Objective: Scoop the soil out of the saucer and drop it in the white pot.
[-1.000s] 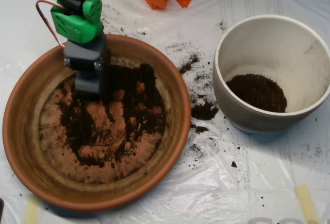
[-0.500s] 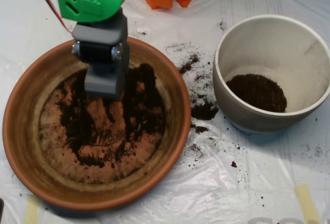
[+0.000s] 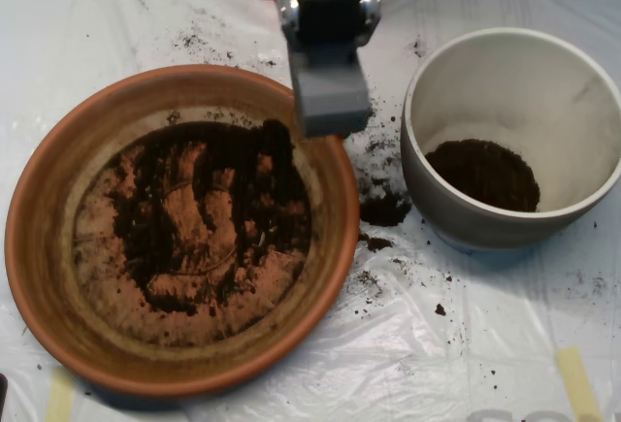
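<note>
The soil [image 3: 209, 213] lies mostly to the lower left of the end effector [image 3: 330, 116], spread thin and patchy across the floor of the terracotta saucer [image 3: 39, 247], with bare clay showing through in streaks. A second, smaller mound of soil already sits at the bottom of the white pot [image 3: 441, 199], off to the end effector's right and a little lower in the view. Between the two vessels, spilled crumbs and one darker clump are scattered on the plastic sheet over the bench [image 3: 466, 364], directly below and beside the scoop.

The scoop hangs over the saucer's upper-right rim, its long grey body pointing downward in the picture, so its tip just overlaps the rim edge. The pot is the nearer target now, and I judge the coming move to be a sideways carry to the right, across the gap, until the scoop is above the pot's mouth. From above I cannot tell whether the shells are closed or whether they hold any soil.

Half a second earlier the scoop was down over the saucer's upper-left soil; a second earlier it was further left still. It has since swung right and cleared the dish's middle. The soil pattern in the saucer looks almost unchanged.
</note>
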Action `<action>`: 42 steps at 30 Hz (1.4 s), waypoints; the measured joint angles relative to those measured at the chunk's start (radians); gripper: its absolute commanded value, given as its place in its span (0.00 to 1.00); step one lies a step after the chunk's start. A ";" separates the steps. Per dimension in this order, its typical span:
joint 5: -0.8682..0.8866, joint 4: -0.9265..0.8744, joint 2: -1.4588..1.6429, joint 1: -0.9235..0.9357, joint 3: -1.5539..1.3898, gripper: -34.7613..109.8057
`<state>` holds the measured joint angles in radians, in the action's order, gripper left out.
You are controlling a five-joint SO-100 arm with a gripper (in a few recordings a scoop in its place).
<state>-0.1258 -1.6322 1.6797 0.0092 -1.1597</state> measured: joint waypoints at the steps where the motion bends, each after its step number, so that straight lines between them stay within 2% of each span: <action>1: 0.002 -0.018 0.000 -0.018 0.031 0.24; 9: 0.051 -0.094 -0.020 -0.252 0.170 0.25; 12: 0.058 -0.094 -0.020 -0.331 0.172 0.36; 14: 0.066 -0.087 -0.020 -0.371 0.172 0.48; 17: 0.061 -0.058 -0.018 -0.383 0.126 0.48; 27: 0.035 0.051 0.054 -0.373 -0.149 0.49; 33: 0.063 0.044 0.077 -0.324 -0.123 0.48; 42: 0.061 0.029 0.078 -0.069 -0.041 0.48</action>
<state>-0.0644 -1.6030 1.7579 -0.0598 -1.2011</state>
